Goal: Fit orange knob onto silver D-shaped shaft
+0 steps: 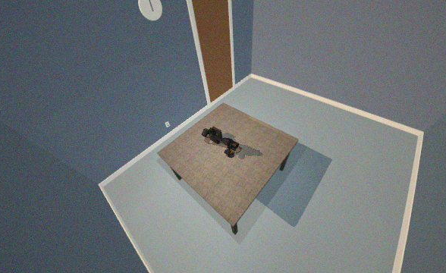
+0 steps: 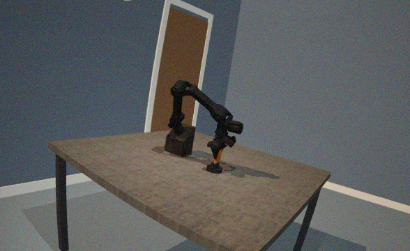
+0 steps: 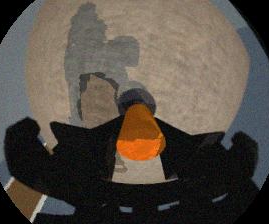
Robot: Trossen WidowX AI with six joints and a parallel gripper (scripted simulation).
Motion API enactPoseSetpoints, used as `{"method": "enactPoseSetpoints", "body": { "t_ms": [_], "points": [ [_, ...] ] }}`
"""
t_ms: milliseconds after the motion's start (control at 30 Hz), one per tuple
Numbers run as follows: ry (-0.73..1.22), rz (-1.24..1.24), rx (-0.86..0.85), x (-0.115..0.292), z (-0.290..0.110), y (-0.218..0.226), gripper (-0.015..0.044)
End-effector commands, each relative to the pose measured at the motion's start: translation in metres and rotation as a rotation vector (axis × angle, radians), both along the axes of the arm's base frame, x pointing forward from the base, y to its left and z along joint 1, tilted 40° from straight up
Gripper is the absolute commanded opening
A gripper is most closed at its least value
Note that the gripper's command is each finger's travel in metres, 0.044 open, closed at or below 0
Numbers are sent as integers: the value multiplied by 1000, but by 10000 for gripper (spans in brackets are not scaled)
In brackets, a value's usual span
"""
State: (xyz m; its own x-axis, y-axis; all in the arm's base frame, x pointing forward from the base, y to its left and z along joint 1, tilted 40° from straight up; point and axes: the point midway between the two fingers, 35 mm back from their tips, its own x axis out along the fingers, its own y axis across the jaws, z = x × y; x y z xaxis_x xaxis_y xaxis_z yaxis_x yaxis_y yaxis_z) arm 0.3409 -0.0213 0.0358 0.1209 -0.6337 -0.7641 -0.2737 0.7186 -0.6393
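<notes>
The orange knob (image 1: 231,152) (image 2: 219,155) (image 3: 140,148) is held between the fingers of my gripper (image 2: 217,153) (image 3: 138,119), which points down and is shut on it. The dark round pedestal (image 1: 228,154) (image 2: 214,169) (image 3: 150,98) stands on the table below the knob. In the exterior view none of the silver shaft (image 2: 216,162) shows between the knob's lower end and the pedestal. Whether the shaft's tip is inside the knob cannot be told. The wrist view hides the shaft behind the knob. The knob's hole and both flat sides are not visible.
The arm's base (image 1: 215,135) (image 2: 180,142) stands on the brown table (image 1: 223,182) (image 2: 156,181), behind the pedestal in the exterior view. The arm arches from it to the gripper. Shadows of the arm lie on the table beside the pedestal.
</notes>
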Motion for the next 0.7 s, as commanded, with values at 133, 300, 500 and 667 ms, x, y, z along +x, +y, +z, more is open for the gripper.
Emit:
{"method": "enactPoseSetpoints", "body": {
  "t_ms": [133, 300, 500, 667],
  "points": [
    [-105, -114, 17, -3, 2, 2, 0],
    [-105, -114, 17, -2, 1, 1, 0],
    [-105, -114, 17, 0, 0, 1, 0],
    [-105, -114, 17, 1, 1, 1, 0]
  ]
}}
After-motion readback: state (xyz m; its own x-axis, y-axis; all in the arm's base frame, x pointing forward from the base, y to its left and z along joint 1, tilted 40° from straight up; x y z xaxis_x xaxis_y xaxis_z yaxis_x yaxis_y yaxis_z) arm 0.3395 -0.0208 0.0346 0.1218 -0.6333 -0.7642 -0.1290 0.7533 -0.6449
